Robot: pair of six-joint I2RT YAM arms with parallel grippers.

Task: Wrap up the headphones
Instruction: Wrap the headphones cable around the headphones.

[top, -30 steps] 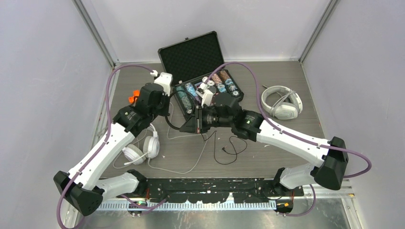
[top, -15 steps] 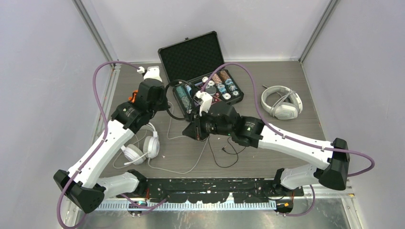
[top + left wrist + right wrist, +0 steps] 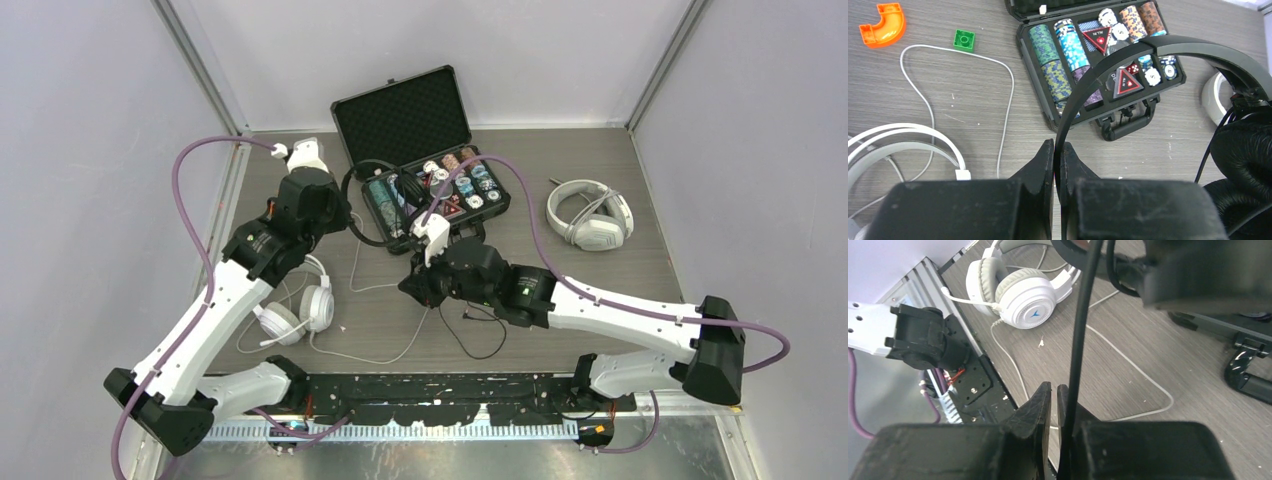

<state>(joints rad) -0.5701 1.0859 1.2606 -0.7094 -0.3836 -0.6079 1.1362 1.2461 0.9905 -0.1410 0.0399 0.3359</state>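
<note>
My left gripper (image 3: 1054,145) is shut on the thin headband of the black headphones (image 3: 1168,45), held above the table with the ear pads (image 3: 1243,145) hanging at the right. From the top view they form a black loop (image 3: 372,163) beside the left gripper (image 3: 345,215). The right gripper (image 3: 1054,386) has its jaws almost together, and the black cord (image 3: 1080,330) runs along the inner edge of its right finger. It sits mid-table (image 3: 408,285). The white headphones with mic (image 3: 300,310) lie at the left. The bulky white-grey headphones (image 3: 590,215) lie at the right.
An open black case (image 3: 400,115) of poker chips stands at the back centre. Slack black cord (image 3: 470,335) and a white cable (image 3: 390,345) trail over the near table. An orange curved piece (image 3: 883,22) and a green brick (image 3: 963,40) lie at the far left.
The left arm has lifted the black headphones a little higher. The right gripper has drawn back toward the near edge and to the right, with the cord stretched between them.
</note>
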